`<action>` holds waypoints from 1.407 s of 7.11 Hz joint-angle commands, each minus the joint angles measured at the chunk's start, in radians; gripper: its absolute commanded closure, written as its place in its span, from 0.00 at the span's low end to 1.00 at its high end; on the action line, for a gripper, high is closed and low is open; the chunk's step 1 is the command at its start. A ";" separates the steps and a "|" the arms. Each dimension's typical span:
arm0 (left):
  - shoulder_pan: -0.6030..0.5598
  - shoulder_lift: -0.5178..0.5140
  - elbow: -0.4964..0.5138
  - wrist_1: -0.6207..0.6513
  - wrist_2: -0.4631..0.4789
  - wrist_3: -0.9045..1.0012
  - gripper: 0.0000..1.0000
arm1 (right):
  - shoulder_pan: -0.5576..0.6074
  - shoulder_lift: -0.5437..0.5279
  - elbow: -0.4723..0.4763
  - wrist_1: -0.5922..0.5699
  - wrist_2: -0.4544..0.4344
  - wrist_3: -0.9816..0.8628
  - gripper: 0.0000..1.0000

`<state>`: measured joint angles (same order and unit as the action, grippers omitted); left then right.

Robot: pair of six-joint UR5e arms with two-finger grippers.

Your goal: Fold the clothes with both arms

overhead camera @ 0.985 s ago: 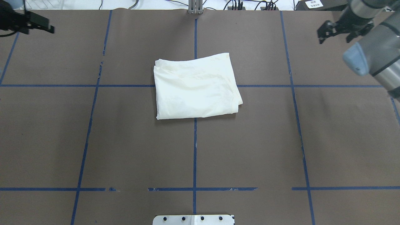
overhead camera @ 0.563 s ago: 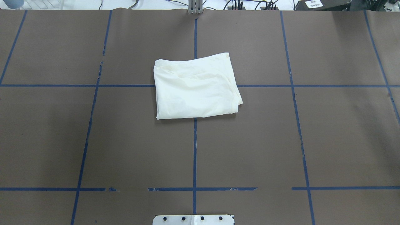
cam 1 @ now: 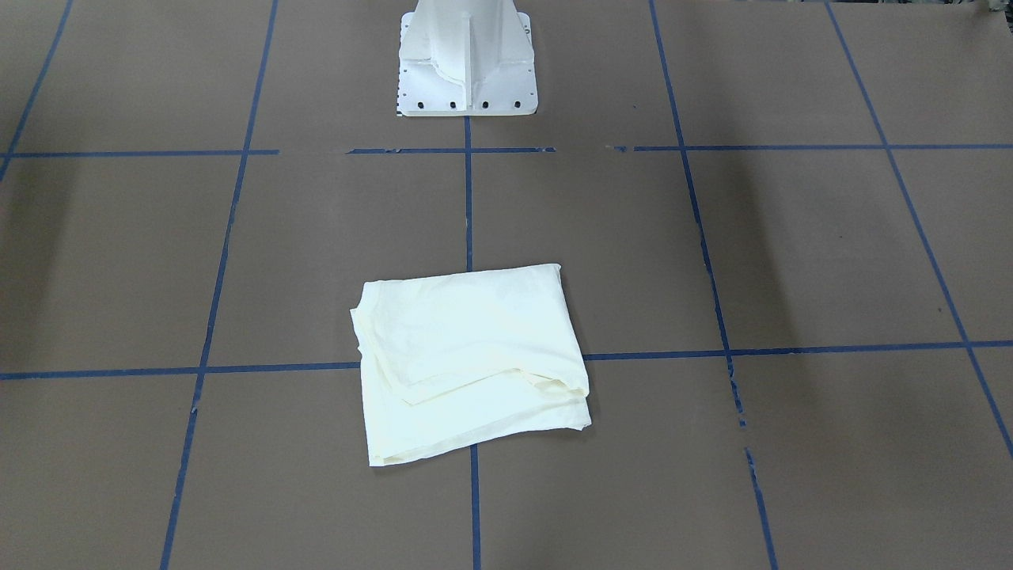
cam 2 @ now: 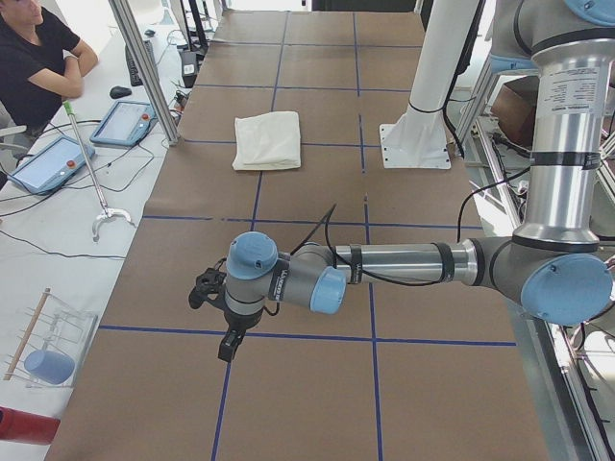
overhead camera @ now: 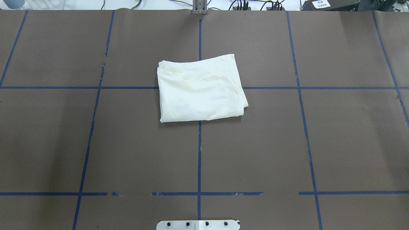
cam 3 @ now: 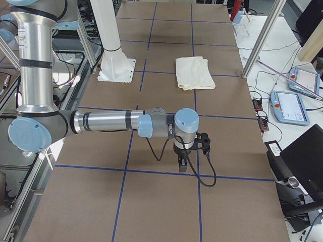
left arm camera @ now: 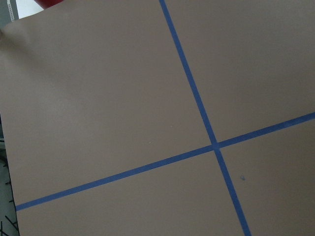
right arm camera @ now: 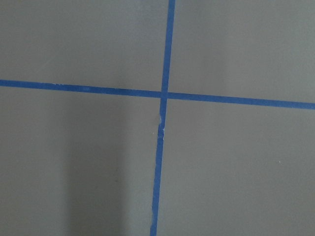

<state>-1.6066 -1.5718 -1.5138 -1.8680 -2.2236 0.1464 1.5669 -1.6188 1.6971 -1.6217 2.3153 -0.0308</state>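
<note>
1. The left arm point(cam 2: 394, 261) and right arm point(cam 3: 101, 122) hang over opposite ends of the surface point(overhead camera: 335, 143), jaws down toward blue tape point(left arm camera: 214, 145). How open either pair is I cannot tell, and no cloth hangs from them.
2. Well away from both jaws, midway between them, the shirt point(overhead camera: 201, 89) lies folded, seemingly finished, so they stand off.
3. Farther off, a pedestal point(cam 1: 467, 55) and a seated person point(cam 2: 38, 58) block nothing.

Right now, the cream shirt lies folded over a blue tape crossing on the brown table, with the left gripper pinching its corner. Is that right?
Not quite: nothing is pinching it. The shirt does lie folded where lines of blue tape cross on the brown table, but the exterior left view shows the left gripper hanging over bare table, far from the shirt.
</note>
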 commanded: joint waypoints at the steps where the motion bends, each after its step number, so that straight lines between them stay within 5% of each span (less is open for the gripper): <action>1: 0.004 -0.010 -0.070 0.173 -0.004 -0.051 0.00 | 0.001 -0.006 -0.019 0.000 0.004 0.012 0.00; 3: 0.058 0.006 -0.263 0.359 -0.008 -0.197 0.00 | 0.001 -0.006 -0.021 0.000 0.006 0.026 0.00; 5: 0.059 0.033 -0.243 0.354 -0.080 -0.191 0.00 | 0.001 -0.006 -0.022 0.000 0.028 0.031 0.00; 8: 0.059 0.033 -0.243 0.352 -0.083 -0.191 0.00 | 0.002 -0.058 -0.052 0.220 0.044 0.186 0.00; 10: 0.059 0.035 -0.241 0.352 -0.082 -0.191 0.00 | 0.002 -0.070 -0.063 0.227 0.047 0.178 0.00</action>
<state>-1.5478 -1.5375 -1.7554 -1.5154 -2.3065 -0.0445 1.5689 -1.6804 1.6440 -1.4110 2.3608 0.1478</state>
